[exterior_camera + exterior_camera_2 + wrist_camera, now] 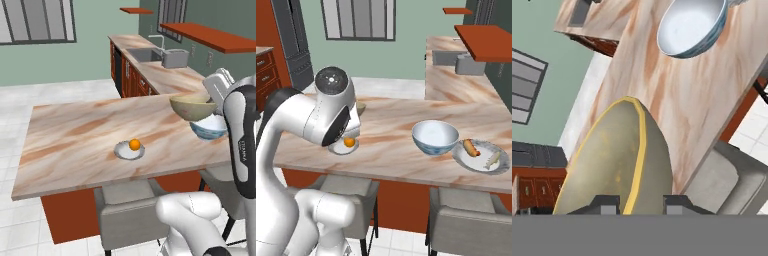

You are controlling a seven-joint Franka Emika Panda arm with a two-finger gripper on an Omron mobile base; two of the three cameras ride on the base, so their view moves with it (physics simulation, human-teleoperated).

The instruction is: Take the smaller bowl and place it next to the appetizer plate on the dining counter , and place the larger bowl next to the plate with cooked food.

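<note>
So I've got the smaller bowl (614, 160), the plain olive-tan one, clamped by its rim in my pincer (641, 204). The tips sit one on each side of the rim edge, which is why the bowl hangs sideways in the hand view. In the left base view it's up in the air over the right part of the worktop (75, 135), on the appetizer plate's side of the larger bowl (209, 127), not touching it as far as I can tell.

The larger bowl, white with blue patterns, is sitting upright on the dining worktop just beside the plate with cooked food (481, 156), so that half looks done to me. What's left is getting mine over to the appetizer plate (129, 150), the one with the little orange ball (134, 144) on it.

That plate sits fairly near the front edge of the slab, so I'd judge the safer spots are beside it or behind it, where there's loads of bare marble. In front there's not much room before the overhang, and a grey chair (127, 212) is parked right under there. The path across looks open; I just need to carry it over and level it before lowering.
</note>
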